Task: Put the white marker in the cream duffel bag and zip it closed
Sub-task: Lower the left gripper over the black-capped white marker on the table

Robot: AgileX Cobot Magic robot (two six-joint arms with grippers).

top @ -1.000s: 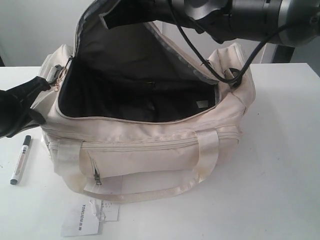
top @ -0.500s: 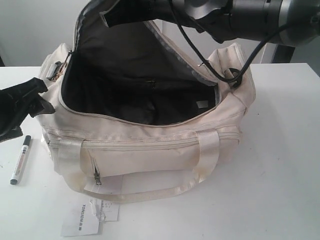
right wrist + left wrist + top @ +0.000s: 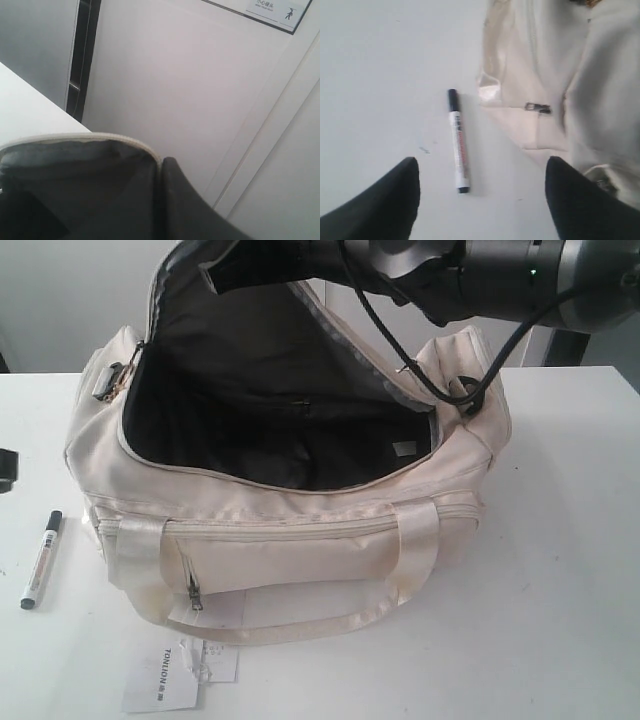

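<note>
White marker (image 3: 458,141): lies flat on the table (image 3: 380,60), in front of your left gripper (image 3: 481,165) and inside the span of its two fingers, touching neither. It sits closer to the finger (image 3: 395,200) on the side away from the bag. The black cap points away from the gripper and the dark tip end points back toward it. The print on the barrel shows red and black but is too blurred to read.

Left gripper: released, fingers spread wide, nothing between them but the marker on the tabletop. In the exterior view only a dark sliver of it (image 3: 5,470) shows at the frame edge, with the marker (image 3: 41,560) near it and clear of the bag's end.

Cream duffel bag (image 3: 600,75): just beyond your other left finger (image 3: 580,205). A satin handle strap (image 3: 492,75) and a front-pocket zip pull (image 3: 538,107) face the marker. The bag stands apart from the marker.

Exterior view: the bag (image 3: 300,550) sits unzipped, main mouth gaping, black lining (image 3: 260,430) exposed. Your right gripper (image 3: 230,270) is clenched on the top flap and holds it raised above the opening. In the right wrist view, the flap's zipped cream edge (image 3: 100,137) lies against the gripper (image 3: 157,175) and its dark finger (image 3: 185,205).

A white hangtag (image 3: 175,680) lies on the table on the bag's front side. A black cable (image 3: 400,350) droops from the right arm over the bag's far end.
</note>
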